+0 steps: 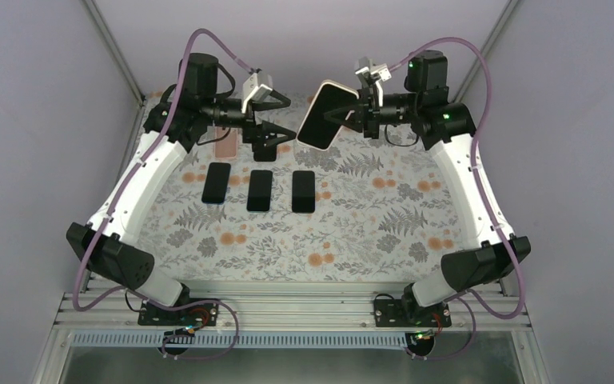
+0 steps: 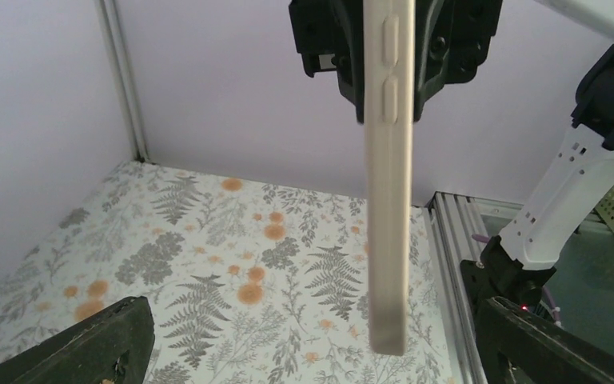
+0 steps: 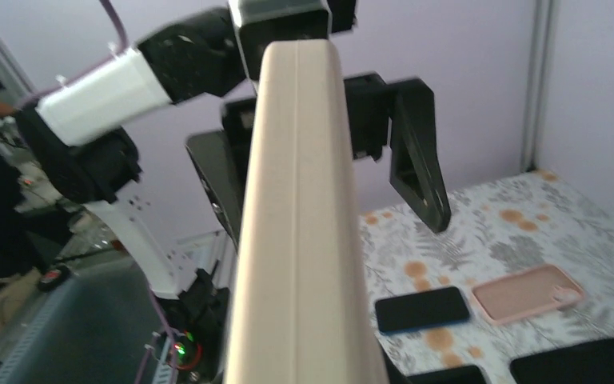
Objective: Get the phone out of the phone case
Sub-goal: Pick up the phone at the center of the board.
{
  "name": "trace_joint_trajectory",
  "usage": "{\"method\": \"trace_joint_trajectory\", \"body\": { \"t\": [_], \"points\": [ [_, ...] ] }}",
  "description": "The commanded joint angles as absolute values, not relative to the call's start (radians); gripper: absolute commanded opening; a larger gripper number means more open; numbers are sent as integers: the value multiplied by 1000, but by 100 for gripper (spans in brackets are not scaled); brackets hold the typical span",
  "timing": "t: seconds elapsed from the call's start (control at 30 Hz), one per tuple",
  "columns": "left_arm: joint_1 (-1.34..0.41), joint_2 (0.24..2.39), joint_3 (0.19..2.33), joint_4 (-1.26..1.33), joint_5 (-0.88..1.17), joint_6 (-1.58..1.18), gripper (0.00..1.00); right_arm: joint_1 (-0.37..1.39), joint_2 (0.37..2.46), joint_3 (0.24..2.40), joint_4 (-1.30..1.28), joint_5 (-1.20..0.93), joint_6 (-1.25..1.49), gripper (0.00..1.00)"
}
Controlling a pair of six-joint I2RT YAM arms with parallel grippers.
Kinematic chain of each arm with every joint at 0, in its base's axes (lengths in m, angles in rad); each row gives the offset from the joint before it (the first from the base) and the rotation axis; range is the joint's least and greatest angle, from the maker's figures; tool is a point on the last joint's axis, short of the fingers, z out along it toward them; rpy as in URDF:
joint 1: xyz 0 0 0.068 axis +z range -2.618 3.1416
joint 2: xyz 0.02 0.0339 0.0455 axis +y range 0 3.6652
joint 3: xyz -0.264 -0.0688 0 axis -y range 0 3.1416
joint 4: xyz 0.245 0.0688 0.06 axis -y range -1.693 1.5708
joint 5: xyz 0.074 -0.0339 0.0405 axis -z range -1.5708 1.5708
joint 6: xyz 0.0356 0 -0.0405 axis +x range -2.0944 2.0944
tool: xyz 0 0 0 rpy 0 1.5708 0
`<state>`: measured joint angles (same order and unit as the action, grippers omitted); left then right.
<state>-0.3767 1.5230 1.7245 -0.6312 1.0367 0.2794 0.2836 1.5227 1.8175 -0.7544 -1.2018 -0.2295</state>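
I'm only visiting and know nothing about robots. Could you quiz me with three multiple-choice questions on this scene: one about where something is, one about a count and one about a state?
1. Where is the cased phone?
A flat among the other phones
B in the air, in the right gripper
C out of sight

2. How many black phones lie on the table?
A two
B four
C five

3. The left gripper is:
A open and empty
B shut on a black phone
C shut on nothing

Answers: B, the right gripper clamps it above the table. B, three lie side by side in a row and one lies behind them. A, its fingers stand wide apart, gripping nothing.
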Motion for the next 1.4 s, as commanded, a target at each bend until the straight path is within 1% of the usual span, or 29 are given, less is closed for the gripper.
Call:
{"method": "trace_joint_trajectory", "body": {
  "t": [0.0,0.1,0.27,0.47,0.67,0.8,1.0,1.37],
  "points": [
    [-374,1492,1696,-611,1063,243,100,262,1523,1797,-559,-1414,-47,4],
    [-377,1435,1611,-532,1037,192,100,256,1488,1744,-507,-1415,-11,4],
    [-390,1409,1554,-512,1071,187,100,242,1446,1692,-450,-1415,42,4],
    [-441,1403,1516,-490,1084,182,100,231,1421,1639,-385,-1430,99,4],
    [-446,1434,1534,-465,1069,132,99,227,1399,1606,-359,-1442,122,4],
    [-445,1452,1533,-455,1073,114,94,224,1388,1599,-352,-1453,130,4],
    [-442,1463,1539,-450,1060,102,81,217,1372,1575,-314,-1477,165,4],
    [-441,1482,1549,-417,1041,44,65,216,1347,1549,-307,-1483,167,4]
  ]
}}
